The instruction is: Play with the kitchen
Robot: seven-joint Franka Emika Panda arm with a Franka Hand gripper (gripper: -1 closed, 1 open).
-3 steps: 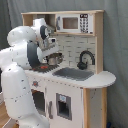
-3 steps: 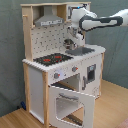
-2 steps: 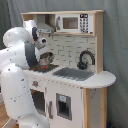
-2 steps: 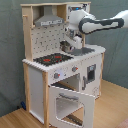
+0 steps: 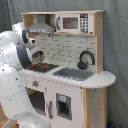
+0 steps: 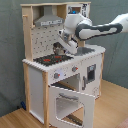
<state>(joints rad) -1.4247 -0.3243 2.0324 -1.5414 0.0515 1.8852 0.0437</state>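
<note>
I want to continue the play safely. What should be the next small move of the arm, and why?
Probably a slow, short descent toward the hob. In the second exterior view the end effector hangs just above the black-and-red hob of the kitchen, near its back edge, and contact is not visible. The oven door already hangs open below, so the hob seems the nearest thing to touch.

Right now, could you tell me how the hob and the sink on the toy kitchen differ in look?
The hob is black with red rings, while the sink is a plain grey basin. The hob lies flat on the worktop; the sink is sunk into it, with a black tap behind. The gripper hangs over the hob, not the sink. Both sit in the same pale counter.
</note>
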